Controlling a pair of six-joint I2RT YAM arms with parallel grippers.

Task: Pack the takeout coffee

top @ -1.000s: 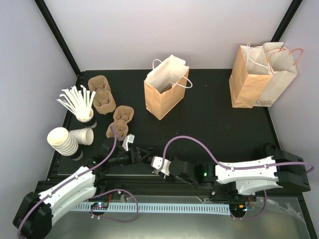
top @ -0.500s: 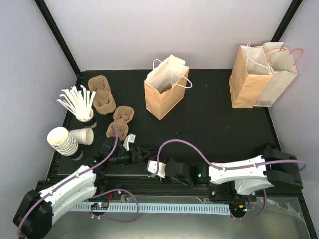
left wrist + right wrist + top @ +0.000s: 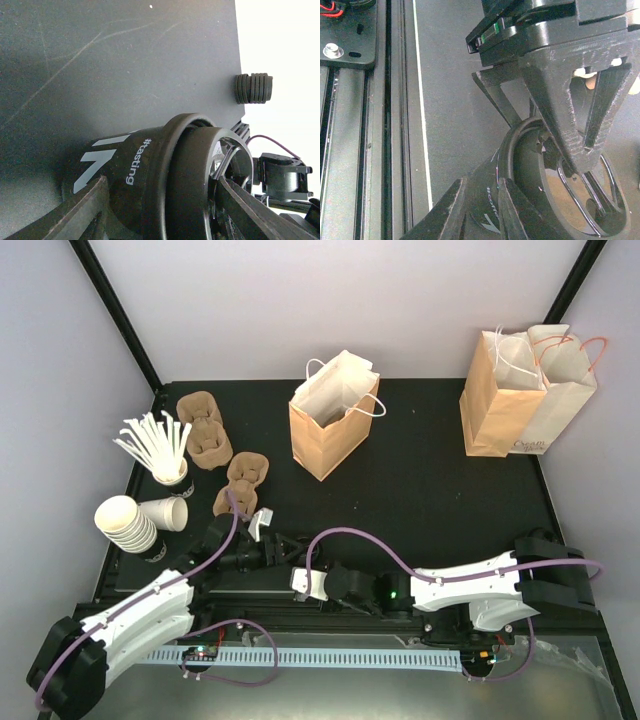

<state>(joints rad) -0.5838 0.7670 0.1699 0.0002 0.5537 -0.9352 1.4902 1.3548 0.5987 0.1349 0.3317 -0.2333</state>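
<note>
The takeout coffee point(image 3: 135, 175) is a dark cup with white "#tasting" print and a glossy black lid, tipped on its side just above the black table. My left gripper point(image 3: 165, 205) is shut on it end to end, one finger at the base and the other on the lid face. In the right wrist view the cup point(image 3: 487, 200) shows behind my right gripper point(image 3: 480, 205), whose fingers stand close together over its side wall by the lid rim; a grip cannot be told. From above, the left gripper point(image 3: 278, 548) and right gripper point(image 3: 300, 576) meet at the near edge and hide the cup.
An open brown paper bag point(image 3: 333, 425) stands at the back centre, with two more bags point(image 3: 525, 390) at the back right. Pulp carriers point(image 3: 205, 435), a cup of stirrers point(image 3: 155, 445) and stacked white cups point(image 3: 128, 523) sit on the left. The table's near rail point(image 3: 395, 100) runs beside the right gripper.
The right arm has slid left until its gripper reached the cup beside the left gripper, and its jaws have narrowed. The left arm and the cup have stayed put.
</note>
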